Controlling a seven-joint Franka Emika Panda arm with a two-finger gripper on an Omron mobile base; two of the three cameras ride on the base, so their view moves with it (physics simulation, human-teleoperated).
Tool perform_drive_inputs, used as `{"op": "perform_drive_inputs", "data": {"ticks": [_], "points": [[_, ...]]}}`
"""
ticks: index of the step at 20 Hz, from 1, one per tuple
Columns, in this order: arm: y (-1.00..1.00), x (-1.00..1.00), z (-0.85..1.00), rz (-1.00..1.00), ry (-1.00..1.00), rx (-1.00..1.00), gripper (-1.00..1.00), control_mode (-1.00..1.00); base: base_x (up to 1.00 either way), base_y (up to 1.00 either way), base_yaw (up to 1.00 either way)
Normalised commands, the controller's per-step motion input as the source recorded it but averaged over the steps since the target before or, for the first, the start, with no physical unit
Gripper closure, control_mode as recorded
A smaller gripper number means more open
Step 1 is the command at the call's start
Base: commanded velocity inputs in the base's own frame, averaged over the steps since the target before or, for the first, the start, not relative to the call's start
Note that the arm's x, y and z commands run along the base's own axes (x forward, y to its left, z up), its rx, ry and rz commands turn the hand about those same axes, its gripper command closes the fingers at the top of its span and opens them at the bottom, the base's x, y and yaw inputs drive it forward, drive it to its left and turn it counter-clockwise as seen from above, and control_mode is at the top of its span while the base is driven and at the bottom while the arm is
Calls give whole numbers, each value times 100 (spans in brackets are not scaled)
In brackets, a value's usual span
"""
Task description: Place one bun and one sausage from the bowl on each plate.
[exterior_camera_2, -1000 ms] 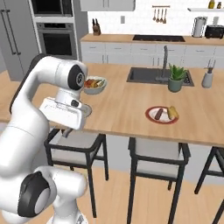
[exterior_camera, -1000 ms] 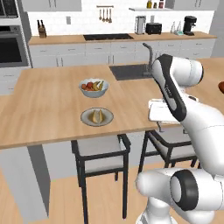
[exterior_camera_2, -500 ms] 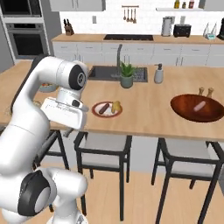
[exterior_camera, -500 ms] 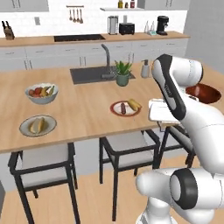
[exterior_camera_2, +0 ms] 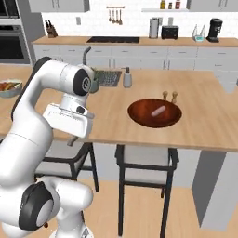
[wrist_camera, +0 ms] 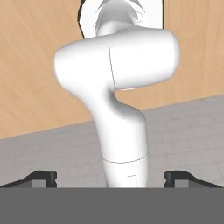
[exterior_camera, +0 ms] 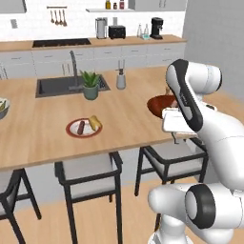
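The wooden tabletop (exterior_camera_2: 204,125) carries the dark reddish-brown bowl (exterior_camera_2: 155,113), with two small wooden shakers (exterior_camera_2: 169,96) just beyond it at 1 o'clock. A soap dispenser (exterior_camera_2: 127,78) stands at 10 o'clock from the bowl. In the left base view, a red-rimmed plate (exterior_camera: 84,127) lies at 6 o'clock from the potted plant (exterior_camera: 90,85) beside the sink (exterior_camera: 57,86).

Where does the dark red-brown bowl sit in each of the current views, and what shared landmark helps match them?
Left base view: the bowl sits right of centre on the counter, partly behind the arm.
Right base view: bowl at centre, fully visible, one pale piece inside.
Hand view: not in it.
Shared landmark: the soap dispenser by the sink.
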Motion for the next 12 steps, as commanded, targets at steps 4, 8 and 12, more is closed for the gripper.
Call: {"op": "perform_drive_inputs", "data": {"ticks": [4,8,12], "points": [[0,0,0,0,0,0,-100,100,57,-100,0],[0,0,0,0,0,0,-100,100,52,-100,0],[-11,19,0,0,-7,2,-100,-100,49,-51,0]]}}
